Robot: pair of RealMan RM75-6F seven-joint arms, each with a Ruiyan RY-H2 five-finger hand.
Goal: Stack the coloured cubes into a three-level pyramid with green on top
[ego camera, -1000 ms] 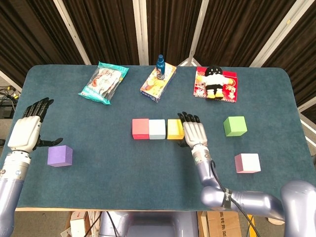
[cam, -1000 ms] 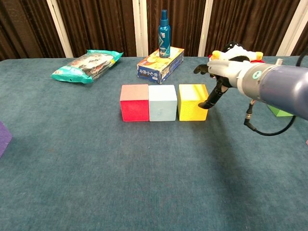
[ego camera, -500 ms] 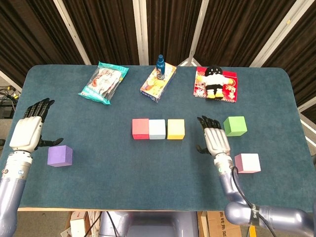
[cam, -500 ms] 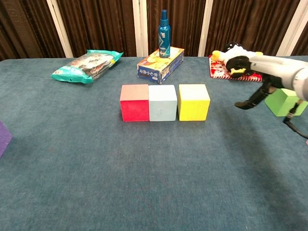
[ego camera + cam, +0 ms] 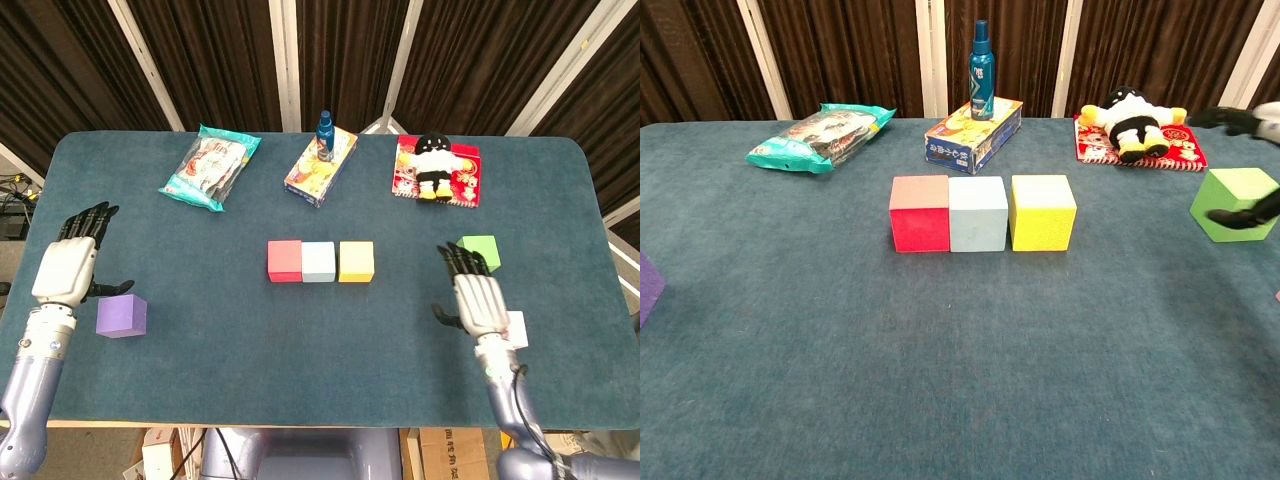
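A red cube (image 5: 284,261), a light blue cube (image 5: 318,262) and a yellow cube (image 5: 356,261) stand in a row at mid-table, the yellow one slightly apart; the chest view shows the same red (image 5: 919,213), light blue (image 5: 977,213) and yellow (image 5: 1042,212) cubes. A green cube (image 5: 484,248) (image 5: 1237,203) sits to the right. My right hand (image 5: 478,300) hovers open, fingers spread, just in front of it and covers most of a pink cube (image 5: 518,327). Far left lies a purple cube (image 5: 121,316), with my open left hand (image 5: 68,265) above and beside it.
Along the back of the table lie a snack bag (image 5: 210,165), a printed box (image 5: 320,170) with a blue bottle (image 5: 324,135) standing on it, and a plush toy (image 5: 435,165) on a red book (image 5: 465,180). The table's front edge runs close below both hands.
My right hand has drawn away from the yellow cube, moving right and toward the front, and now hangs over the pink cube. The left hand has barely shifted.
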